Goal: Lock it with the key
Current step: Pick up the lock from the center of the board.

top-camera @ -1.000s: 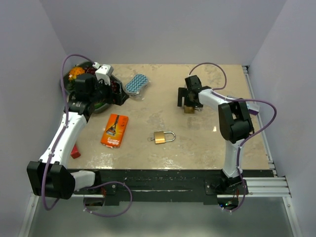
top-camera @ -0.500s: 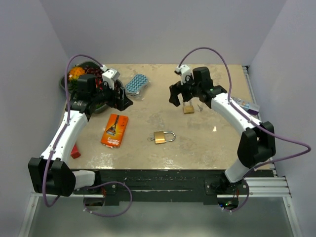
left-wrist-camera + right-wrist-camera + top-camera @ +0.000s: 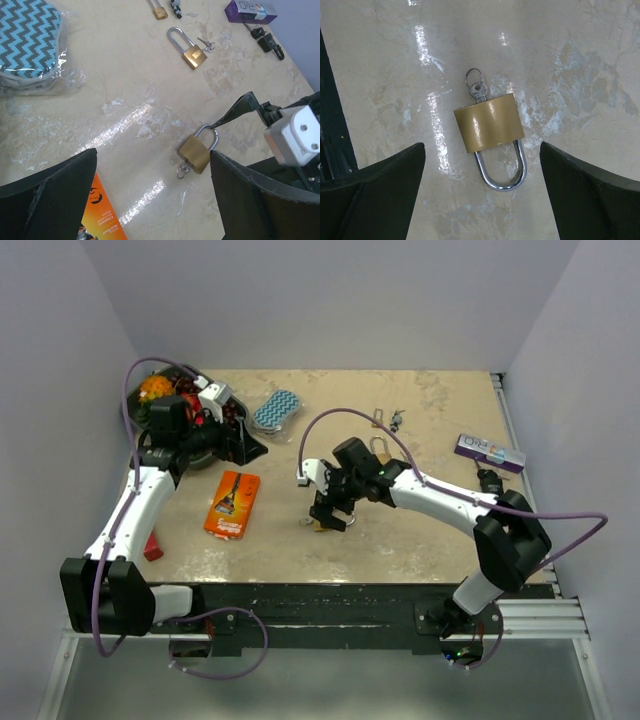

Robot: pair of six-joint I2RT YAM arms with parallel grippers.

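A brass padlock [image 3: 489,123] lies flat on the table with a small key [image 3: 476,90] in its keyhole and its steel shackle [image 3: 503,172] pointing at the wrist camera. My right gripper [image 3: 482,146] hovers open right above it, one finger on each side, touching nothing. In the top view this gripper [image 3: 330,508] covers most of the padlock [image 3: 320,527]. My left gripper [image 3: 245,445] is open and empty at the back left. Its wrist view shows the same padlock [image 3: 196,152] and key [image 3: 183,169] ahead.
A second brass padlock [image 3: 381,449] with a long shackle lies behind with keys beside it, and a third [image 3: 378,418] further back. There is an orange packet [image 3: 232,503], a blue zigzag sponge [image 3: 276,408], a dark bowl [image 3: 185,445], a purple box [image 3: 490,452] and a red item [image 3: 152,547].
My right arm has swung from the long-shackle padlock at the back to the front padlock, rising on the way. The left arm has barely moved.
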